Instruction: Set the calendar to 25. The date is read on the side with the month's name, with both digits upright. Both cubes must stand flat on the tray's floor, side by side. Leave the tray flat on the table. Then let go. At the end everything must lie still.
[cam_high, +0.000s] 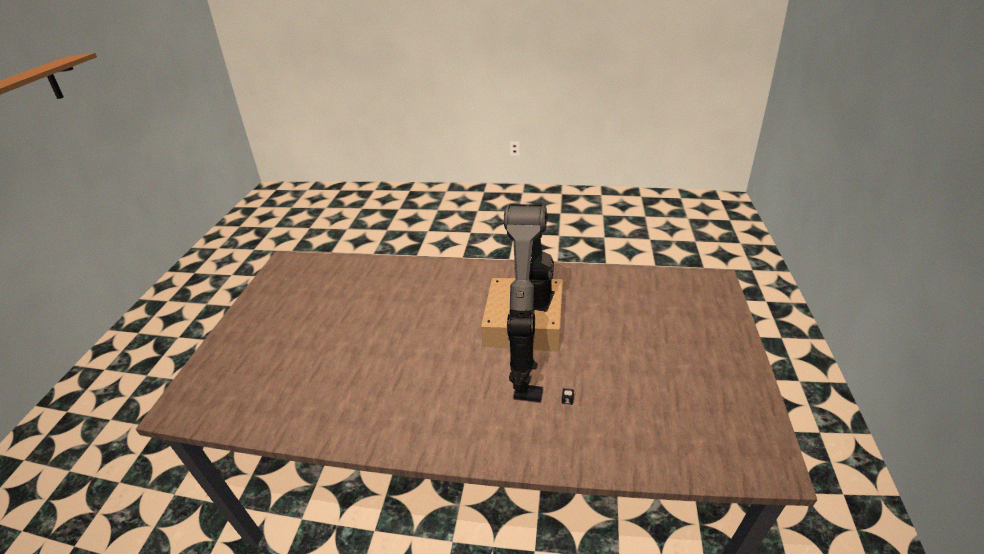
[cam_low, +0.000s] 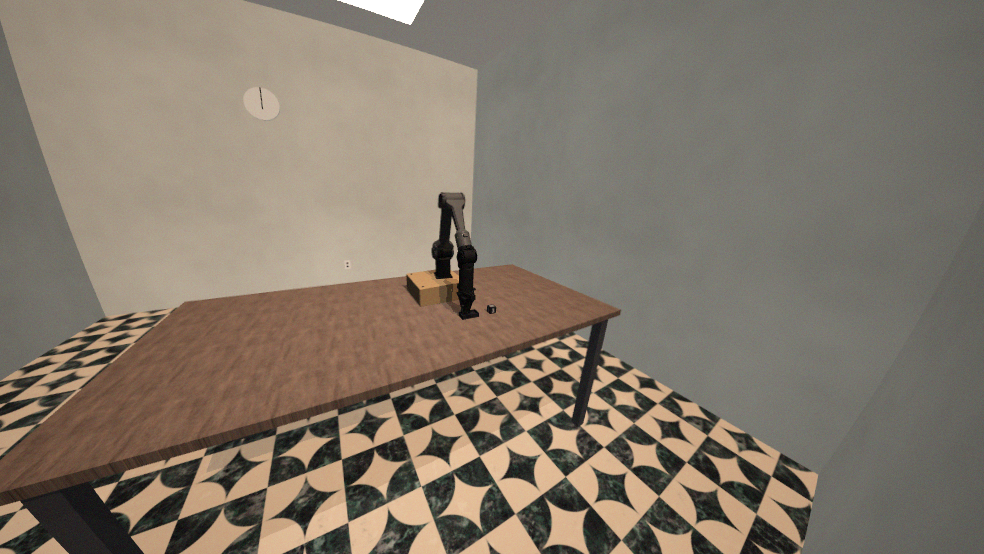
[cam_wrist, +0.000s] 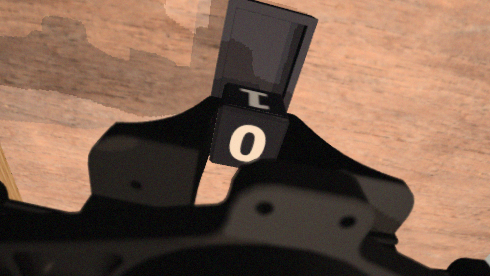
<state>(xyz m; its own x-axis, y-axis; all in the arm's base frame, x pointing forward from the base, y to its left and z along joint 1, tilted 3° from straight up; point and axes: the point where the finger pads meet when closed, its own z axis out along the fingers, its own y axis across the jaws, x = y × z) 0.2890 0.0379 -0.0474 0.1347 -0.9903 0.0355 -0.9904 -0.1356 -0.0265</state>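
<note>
My gripper (cam_wrist: 247, 122) (cam_high: 521, 382) (cam_low: 467, 307) is shut on a black number cube (cam_wrist: 248, 137). In the wrist view the cube's near face shows a 0 and the face above it shows a 1 turned over. The gripper holds the cube low over the near end of the black tray (cam_wrist: 260, 47) (cam_high: 528, 395) (cam_low: 470, 315), which lies flat on the table (cam_high: 344, 357); the tray's floor looks empty. A second black cube (cam_high: 568, 396) (cam_low: 491, 309) stands on the table a little to the right of the tray, apart from it.
The arm's tan wooden base block (cam_high: 497, 323) (cam_low: 423, 287) stands just behind the tray. The table's front edge is some way off in front of the tray.
</note>
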